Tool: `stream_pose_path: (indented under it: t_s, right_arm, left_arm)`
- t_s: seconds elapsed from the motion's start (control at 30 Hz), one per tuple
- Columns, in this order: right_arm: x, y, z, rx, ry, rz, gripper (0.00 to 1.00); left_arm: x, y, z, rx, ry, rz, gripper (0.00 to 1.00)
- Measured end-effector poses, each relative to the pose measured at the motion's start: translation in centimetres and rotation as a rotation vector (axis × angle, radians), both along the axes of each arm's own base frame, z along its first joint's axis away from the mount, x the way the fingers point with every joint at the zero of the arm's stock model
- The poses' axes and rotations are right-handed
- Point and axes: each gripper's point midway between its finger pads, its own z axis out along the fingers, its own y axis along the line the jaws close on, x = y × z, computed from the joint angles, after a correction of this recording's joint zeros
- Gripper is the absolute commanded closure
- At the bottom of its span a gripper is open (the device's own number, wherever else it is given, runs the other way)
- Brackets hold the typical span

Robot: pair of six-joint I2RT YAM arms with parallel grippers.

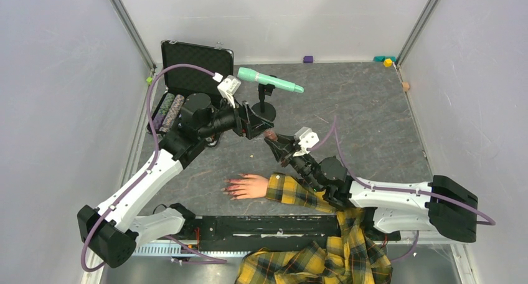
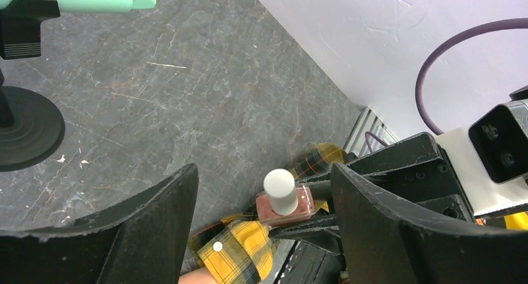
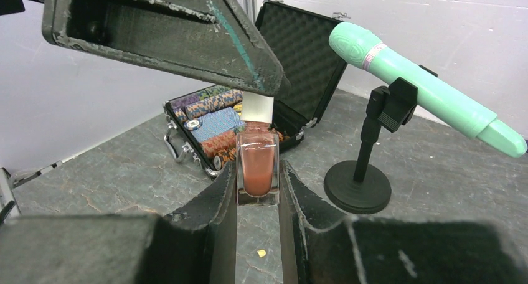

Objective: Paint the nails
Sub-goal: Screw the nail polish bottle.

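Now, far left at the back, an open black case [image 1: 194,63] sits on the tabletop [image 1: 373,122], rows of patterned chips in its tray. Moving right, the mannequin hand [image 1: 250,186] lies flat near the arms' bases. The nails [image 1: 229,185] tip its fingers, pointing left, well apart from both arms. Next, the left end effector [image 2: 261,172] is released, its 2 fingers spread wide on either side of a white cap [image 2: 279,190], with a gap on each side. Behind, a mint microphone [image 1: 269,80] leans on its black stand [image 1: 266,109]. That cap tops the polish bottle [image 3: 257,162], upright and brownish-pink. The right end effector [image 3: 257,190] is clenched on it, pressing both sides of the glass. The yellow plaid sleeve [image 1: 299,194] runs right, under that arm.
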Motion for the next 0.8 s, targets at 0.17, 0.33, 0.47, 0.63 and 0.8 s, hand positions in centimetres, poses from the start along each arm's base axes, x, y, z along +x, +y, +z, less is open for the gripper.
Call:
stream_pose_path:
  t_s: [0.17, 0.33, 0.47, 0.63, 0.8]
  right_arm:
    - [0.08, 0.43, -0.34, -0.033, 0.003, -0.009, 1.00]
    - [0.18, 0.54, -0.36, -0.045, 0.000, -0.016, 1.00]
    - [0.23, 0.44, -0.35, -0.046, 0.000, -0.026, 1.00]
    - [0.25, 0.39, -0.49, -0.053, 0.002, -0.032, 1.00]
    - [0.38, 0.27, -0.74, -0.064, 0.006, -0.042, 1.00]
  left_arm:
    - [-0.14, -0.11, -0.03, -0.005, 0.009, -0.008, 0.46]
    - [-0.34, -0.30, -0.16, -0.006, 0.020, -0.024, 0.56]
    - [-0.25, -0.47, -0.52, -0.003, 0.033, -0.029, 0.58]
    - [-0.52, -0.66, -0.58, -0.005, 0.041, -0.046, 0.63]
    - [-0.63, -0.95, -0.88, -0.003, 0.053, -0.059, 0.70]
